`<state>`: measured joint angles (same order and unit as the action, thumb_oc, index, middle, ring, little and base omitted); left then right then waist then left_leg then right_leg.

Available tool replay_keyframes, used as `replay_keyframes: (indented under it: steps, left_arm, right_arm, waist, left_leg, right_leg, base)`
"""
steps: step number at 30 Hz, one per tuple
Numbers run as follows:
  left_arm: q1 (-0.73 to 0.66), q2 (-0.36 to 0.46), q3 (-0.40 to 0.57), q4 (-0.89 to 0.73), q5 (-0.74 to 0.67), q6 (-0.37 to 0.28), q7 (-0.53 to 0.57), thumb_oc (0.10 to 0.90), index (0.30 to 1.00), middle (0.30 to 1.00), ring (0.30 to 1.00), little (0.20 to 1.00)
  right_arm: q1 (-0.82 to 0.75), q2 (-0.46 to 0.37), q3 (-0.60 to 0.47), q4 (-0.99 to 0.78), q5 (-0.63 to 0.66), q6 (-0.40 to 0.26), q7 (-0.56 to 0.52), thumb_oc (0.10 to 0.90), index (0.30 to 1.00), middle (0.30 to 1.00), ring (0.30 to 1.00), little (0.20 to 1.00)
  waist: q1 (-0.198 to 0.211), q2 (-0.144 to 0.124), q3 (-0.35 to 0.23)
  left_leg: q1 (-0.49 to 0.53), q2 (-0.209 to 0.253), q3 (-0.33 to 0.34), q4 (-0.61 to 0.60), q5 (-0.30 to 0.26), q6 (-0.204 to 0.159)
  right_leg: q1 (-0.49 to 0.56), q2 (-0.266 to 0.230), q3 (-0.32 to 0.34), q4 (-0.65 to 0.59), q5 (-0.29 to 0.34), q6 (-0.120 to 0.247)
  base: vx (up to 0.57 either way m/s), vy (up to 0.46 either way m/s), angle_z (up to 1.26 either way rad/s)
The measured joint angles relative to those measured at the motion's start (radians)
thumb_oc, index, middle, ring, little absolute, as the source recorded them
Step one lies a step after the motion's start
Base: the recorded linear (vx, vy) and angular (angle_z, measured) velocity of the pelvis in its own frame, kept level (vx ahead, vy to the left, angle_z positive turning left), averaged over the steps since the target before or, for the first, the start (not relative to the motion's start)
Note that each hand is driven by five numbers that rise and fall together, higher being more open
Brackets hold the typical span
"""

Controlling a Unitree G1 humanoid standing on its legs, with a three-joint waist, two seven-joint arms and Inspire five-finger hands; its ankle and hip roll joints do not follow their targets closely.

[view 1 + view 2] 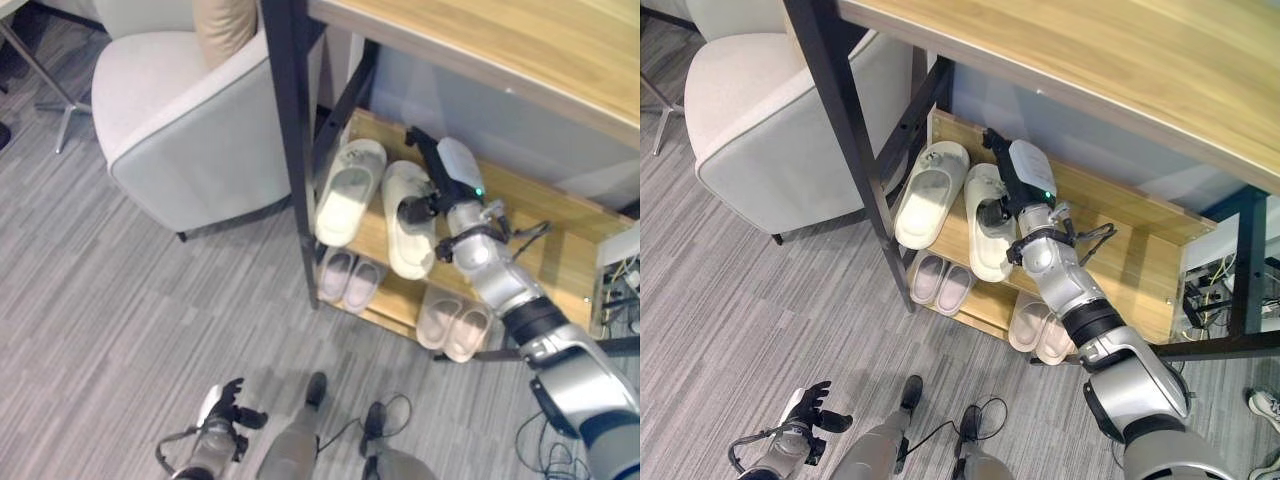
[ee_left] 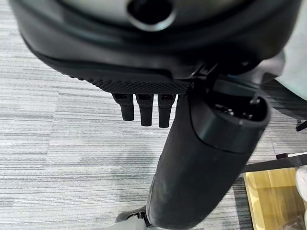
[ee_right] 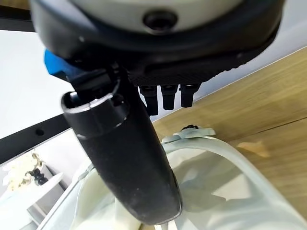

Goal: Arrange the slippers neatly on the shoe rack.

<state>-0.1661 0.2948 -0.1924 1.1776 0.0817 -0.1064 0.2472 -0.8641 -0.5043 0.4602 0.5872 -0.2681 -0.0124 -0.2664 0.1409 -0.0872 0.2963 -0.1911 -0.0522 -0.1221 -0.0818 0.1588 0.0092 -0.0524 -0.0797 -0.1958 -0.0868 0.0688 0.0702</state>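
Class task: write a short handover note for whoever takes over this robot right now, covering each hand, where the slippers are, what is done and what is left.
Right hand: on the right cream slipper on the shoe rack's upper shelf, thumb reaching into it.
Left hand: low over the carpet, fingers spread, holding nothing.
Done: left cream slipper lies beside its mate; two pink pairs sit on the lower shelf.
Left: probably straighten the right cream slipper, then release.

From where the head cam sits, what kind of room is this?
Probably a lounge or office corner set up as a home entryway. A wooden shoe rack holds cream slippers on top and pink pairs below, a pale armchair stands beside it, and the floor is grey carpet.
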Motion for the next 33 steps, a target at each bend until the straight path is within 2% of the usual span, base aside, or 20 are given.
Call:
replay_keyframes:
  steps: [4, 6, 10, 22, 25, 28, 33]
  left_arm:
    - [0.028, 0.003, 0.001, 0.004, 0.000, 0.017, -0.020, 0.800, 0.900, 0.900, 0.900, 0.900]
    - [0.034, 0.003, 0.001, 0.033, 0.000, 0.021, -0.029, 0.800, 0.900, 0.900, 0.900, 0.900]
    - [0.036, 0.004, 0.002, 0.051, 0.000, 0.025, -0.063, 0.800, 0.900, 0.900, 0.900, 0.900]
    - [0.079, 0.004, 0.007, 0.048, 0.002, 0.036, -0.064, 0.800, 0.900, 0.900, 0.900, 0.900]
    - [0.080, 0.002, 0.025, 0.047, 0.003, 0.036, -0.065, 0.800, 0.900, 0.900, 0.900, 0.900]
    - [0.093, 0.000, 0.039, 0.040, 0.004, 0.037, -0.065, 0.800, 0.900, 0.900, 0.900, 0.900]
    - [0.109, -0.007, 0.039, 0.039, 0.004, 0.038, -0.068, 0.800, 0.900, 0.900, 0.900, 0.900]
  right_arm:
    - [0.002, 0.000, 0.021, 0.000, 0.004, 0.002, 0.031, 0.800, 0.900, 0.900, 0.900, 0.900]
    - [0.003, 0.000, 0.048, 0.000, 0.006, 0.004, 0.063, 0.800, 0.900, 0.900, 0.900, 0.900]
    - [0.001, 0.001, 0.078, 0.001, 0.017, 0.006, 0.123, 0.800, 0.900, 0.900, 0.900, 0.900]
    - [0.072, 0.016, 0.066, -0.004, 0.013, 0.012, 0.129, 0.800, 0.900, 0.900, 0.900, 0.900]
    - [0.124, 0.015, 0.052, -0.067, -0.003, 0.021, 0.127, 0.800, 0.900, 0.900, 0.900, 0.900]
    - [0.224, 0.022, -0.010, -0.163, -0.004, 0.018, 0.122, 0.800, 0.900, 0.900, 0.900, 0.900]
    - [0.321, 0.039, -0.073, -0.214, 0.020, -0.005, 0.105, 0.800, 0.900, 0.900, 0.900, 0.900]
  waist:
    - [-0.002, -0.030, -0.022]
    - [-0.002, -0.058, -0.041]
    - [0.001, -0.084, -0.061]
    - [-0.003, -0.075, -0.089]
    - [-0.008, -0.067, -0.093]
    - [-0.013, -0.061, -0.097]
    - [-0.036, -0.048, -0.115]
  left_leg:
    - [0.000, 0.004, 0.006, 0.000, -0.001, 0.001]
    - [0.000, 0.005, 0.008, 0.000, -0.003, -0.001]
    - [0.001, 0.005, 0.009, 0.000, -0.003, -0.001]
    - [0.016, 0.002, 0.011, 0.000, -0.006, 0.004]
    - [0.021, 0.002, 0.017, 0.000, -0.008, 0.006]
    - [0.040, 0.002, 0.020, 0.000, -0.013, 0.009]
    - [0.058, 0.000, 0.034, -0.001, -0.025, 0.020]
  right_leg:
    - [-0.003, 0.003, 0.009, 0.000, 0.001, -0.002]
    - [-0.005, 0.004, 0.013, 0.000, 0.001, -0.002]
    - [-0.004, 0.003, 0.015, 0.000, 0.001, -0.002]
    - [0.007, -0.001, 0.021, 0.000, 0.004, -0.001]
    - [0.010, -0.002, 0.025, 0.000, 0.004, -0.001]
    - [0.029, -0.003, 0.027, 0.000, 0.003, -0.001]
    - [0.040, -0.007, 0.044, 0.000, 0.002, 0.000]
  base:
    - [-0.01, -0.023, -0.06]
    - [0.00, -0.012, -0.02]
    - [0.00, 0.000, 0.00]
    - [0.00, 0.001, -0.01]
    - [0.03, 0.011, -0.05]
    - [0.03, 0.007, -0.03]
    - [0.03, 0.006, -0.08]
